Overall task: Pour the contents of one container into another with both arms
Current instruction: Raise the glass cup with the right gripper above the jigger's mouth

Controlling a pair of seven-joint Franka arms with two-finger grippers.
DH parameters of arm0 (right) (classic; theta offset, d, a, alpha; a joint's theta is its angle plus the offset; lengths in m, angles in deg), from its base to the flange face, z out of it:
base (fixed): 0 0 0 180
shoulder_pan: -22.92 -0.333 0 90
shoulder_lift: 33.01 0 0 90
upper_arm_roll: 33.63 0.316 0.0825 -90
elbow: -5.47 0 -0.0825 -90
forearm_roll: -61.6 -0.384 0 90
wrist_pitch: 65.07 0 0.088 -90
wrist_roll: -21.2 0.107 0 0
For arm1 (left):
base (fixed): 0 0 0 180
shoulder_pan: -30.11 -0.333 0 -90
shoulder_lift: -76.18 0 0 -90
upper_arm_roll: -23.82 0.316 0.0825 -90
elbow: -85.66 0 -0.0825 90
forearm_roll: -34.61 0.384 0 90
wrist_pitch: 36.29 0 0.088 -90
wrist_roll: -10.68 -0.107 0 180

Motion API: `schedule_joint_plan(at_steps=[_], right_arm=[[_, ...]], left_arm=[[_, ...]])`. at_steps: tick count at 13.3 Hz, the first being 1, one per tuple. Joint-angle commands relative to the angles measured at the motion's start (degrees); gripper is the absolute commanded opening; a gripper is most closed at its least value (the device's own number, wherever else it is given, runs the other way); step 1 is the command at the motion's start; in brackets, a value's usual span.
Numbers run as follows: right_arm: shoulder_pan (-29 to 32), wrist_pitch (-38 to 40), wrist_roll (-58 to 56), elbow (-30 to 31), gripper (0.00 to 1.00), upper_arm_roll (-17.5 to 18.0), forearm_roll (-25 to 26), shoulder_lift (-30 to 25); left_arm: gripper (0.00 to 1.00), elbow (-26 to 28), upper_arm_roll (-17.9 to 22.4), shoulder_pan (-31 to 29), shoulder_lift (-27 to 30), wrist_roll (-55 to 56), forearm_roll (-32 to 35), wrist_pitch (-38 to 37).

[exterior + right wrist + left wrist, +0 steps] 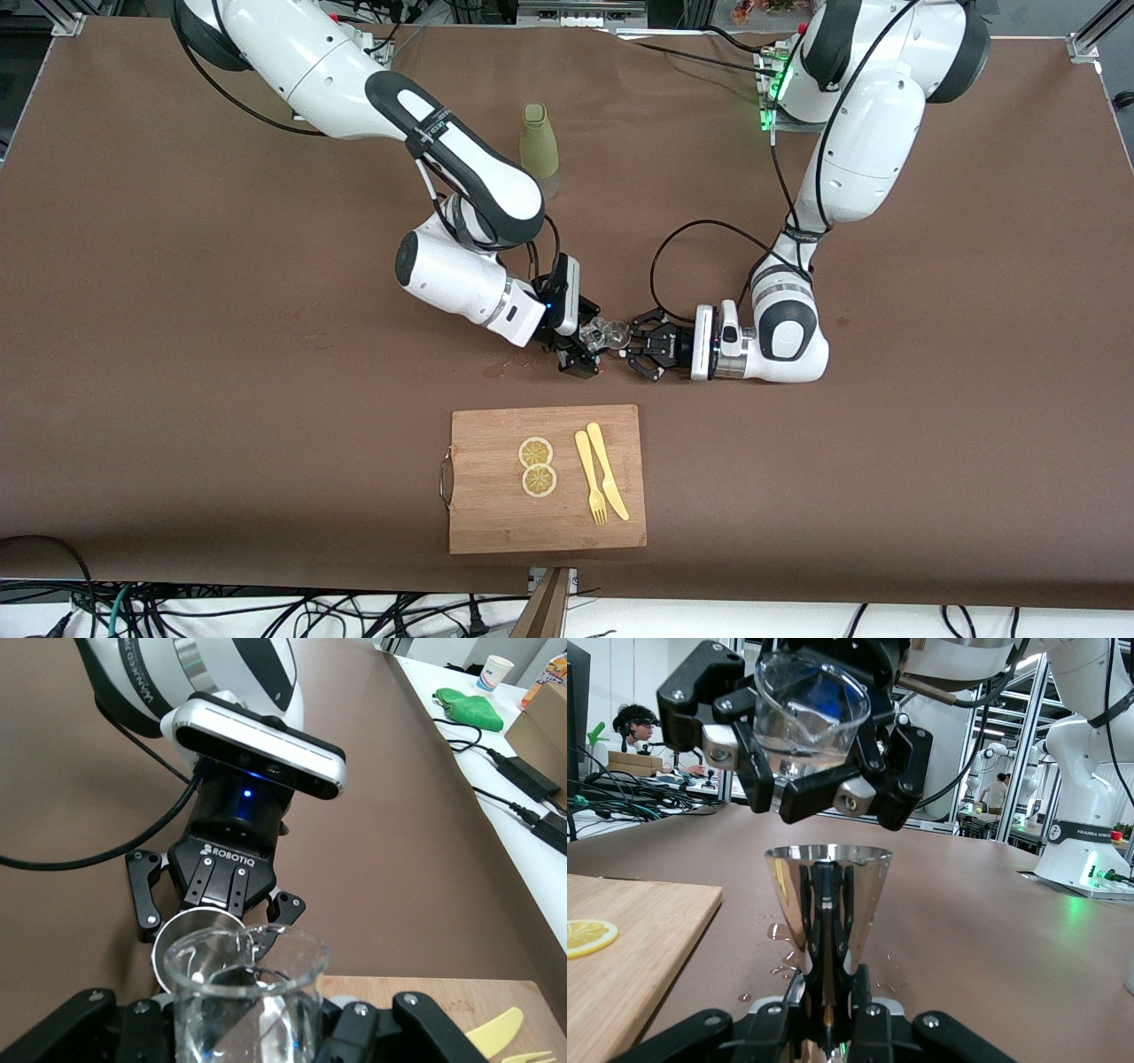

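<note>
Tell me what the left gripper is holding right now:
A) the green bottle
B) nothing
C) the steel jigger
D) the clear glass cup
C: the left gripper is shut on the steel jigger, upright under the glass cup that the right gripper tilts over it.

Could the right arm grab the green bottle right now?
Probably not. The right gripper is shut on the glass cup, tipped over the steel jigger that the left gripper holds. The green bottle stands free, farther from the front camera, but that hand is full.
</note>
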Motion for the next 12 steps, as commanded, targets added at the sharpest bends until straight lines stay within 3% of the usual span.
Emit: schedule_joint_plan(at_steps=[1, 12], right_arm=[[-0.7, -0.6, 0.9, 1.4, 0.0, -0.6, 3.7, -1.5], [-0.8, -0.8, 0.5, 1.2, 0.0, -1.0, 18.5, -1.2]], left_arm=[[0.0, -1.3, 0.2, 0.6, -0.5, 0.3, -1.1, 0.6], [0.0, -1.5, 0.2, 0.8, -0.6, 0.3, -1.1, 0.5]])
